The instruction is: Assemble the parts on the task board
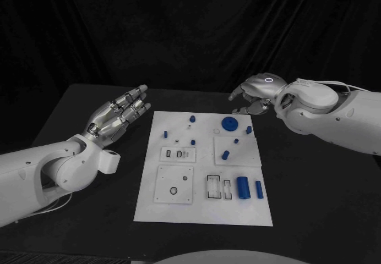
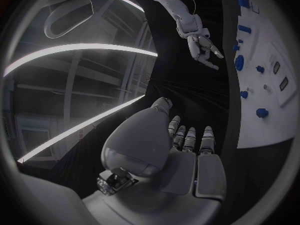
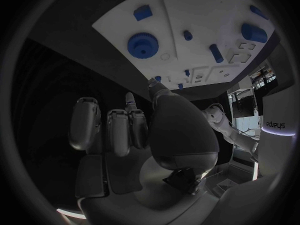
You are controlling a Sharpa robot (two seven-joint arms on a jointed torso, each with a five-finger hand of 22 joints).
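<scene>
Task board (image 1: 202, 212) is seen flat on the black table (image 1: 317, 192), lying between the two hands, with neither hand touching it. The left hand (image 1: 119, 114) is held just beside the board's far left edge, palm sideways, fingers straight and laid close together, nothing in it. The right hand (image 1: 255, 94) hangs beyond the board's far right corner, fingers curled downward and apart, nothing held; from its wrist view the board spreads out just past its fingertips (image 3: 128, 105).

Parts noted, largest first: blue gear (image 1: 229, 124), the part nearest the right hand; two blue cylinders (image 1: 243, 187) lying side by side at the board's near end, well away from both hands; small blue pegs (image 1: 191, 117) standing along the far strip.

Risks, judged: no part is yet grasped, so a descent of the right hand onto the gear could brush the small peg (image 1: 248, 130) beside it and tip it. The cylinders lie on their sides and are likely to roll if nudged. The board appears unclamped; a sideways push from either hand could slide it and spoil alignment with the slots (image 1: 214, 187).
</scene>
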